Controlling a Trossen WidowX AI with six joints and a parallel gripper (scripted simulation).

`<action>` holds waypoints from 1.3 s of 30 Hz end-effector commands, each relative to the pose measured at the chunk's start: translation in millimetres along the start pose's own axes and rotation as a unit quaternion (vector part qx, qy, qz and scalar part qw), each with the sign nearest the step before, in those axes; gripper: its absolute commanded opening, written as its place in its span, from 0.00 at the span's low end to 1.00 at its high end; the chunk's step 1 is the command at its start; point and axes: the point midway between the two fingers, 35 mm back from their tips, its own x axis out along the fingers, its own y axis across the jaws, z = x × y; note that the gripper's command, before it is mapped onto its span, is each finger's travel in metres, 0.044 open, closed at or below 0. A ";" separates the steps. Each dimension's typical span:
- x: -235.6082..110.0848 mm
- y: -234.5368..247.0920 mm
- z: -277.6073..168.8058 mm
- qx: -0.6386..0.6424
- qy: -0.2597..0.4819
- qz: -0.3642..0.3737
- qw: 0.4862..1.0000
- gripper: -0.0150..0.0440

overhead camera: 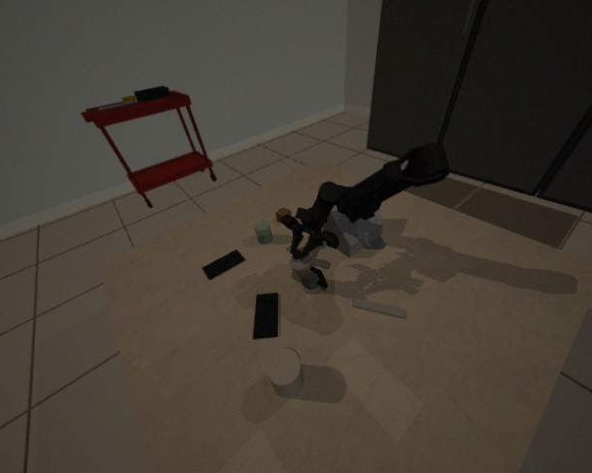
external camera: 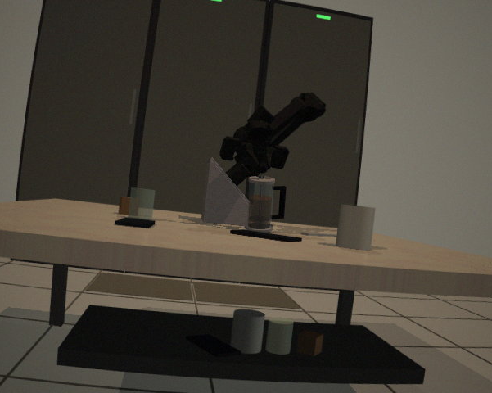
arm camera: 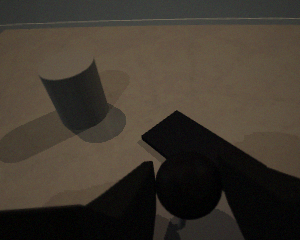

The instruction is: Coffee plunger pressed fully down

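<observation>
The gripper (arm camera: 187,197) is clenched on the plunger knob (arm camera: 188,186), the dark ball that fills the gap between its two fingers in the wrist view. Gripping the knob from both sides keeps the push centred over the rod, which should help the French press (external camera: 261,204) stay upright.

In the exterior view the gripper sits close above the lid, with only a short bit of rod showing, so the plunger looks nearly or fully down; the release is not yet done.

The press stands upright on the table (external camera: 110,249), handle to the right, just in front of the arm's pale wedge-shaped base (external camera: 220,198).

A black slab (external camera: 266,235) lies just near of it. A grey cylinder (external camera: 354,226) stands well apart to the right.
</observation>
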 end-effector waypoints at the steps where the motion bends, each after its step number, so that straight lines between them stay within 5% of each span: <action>1: 1.5 -0.2 -4.9 0.010 0.009 0.004 1.000 0.46; 18: 0.4 -0.7 -0.2 0.002 0.001 0.001 1.000 0.46; 30: 0.4 -0.7 -0.2 0.002 0.001 0.001 1.000 0.99; 39: 1.5 -3.2 21.1 0.012 -0.017 -0.009 1.000 1.00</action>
